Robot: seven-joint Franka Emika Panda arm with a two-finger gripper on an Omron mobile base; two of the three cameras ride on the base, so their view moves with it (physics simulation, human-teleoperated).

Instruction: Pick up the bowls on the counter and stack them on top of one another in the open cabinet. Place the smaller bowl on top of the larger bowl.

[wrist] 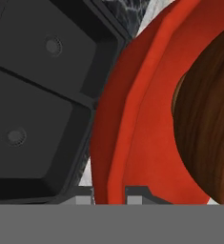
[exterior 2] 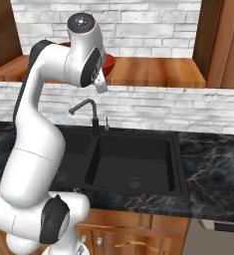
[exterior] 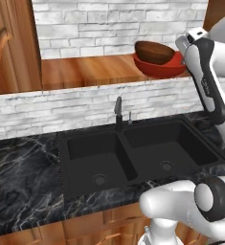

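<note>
The wide red bowl (exterior: 157, 68) is at the front right of the open cabinet's wooden floor (exterior: 85, 72), slightly tilted, with the dark brown wooden bowl (exterior: 153, 51) nested inside it. My gripper (exterior: 182, 58) is at the red bowl's right rim. In the hand view the red bowl (wrist: 142, 119) has its rim running between my two fingertips (wrist: 135, 193), which are close together on it, and the wooden bowl (wrist: 208, 109) sits inside. The right base view shows a sliver of the red bowl (exterior 2: 109, 62) behind my arm. I cannot tell whether the bowl rests on the shelf.
Below the cabinet lies a black double sink (exterior: 133, 153) with a dark faucet (exterior: 118, 112), set in the black marble counter (exterior: 23, 177). A carved cabinet door (exterior: 8, 43) flanks the opening on the left and wood panels (exterior 2: 223, 40) on the right.
</note>
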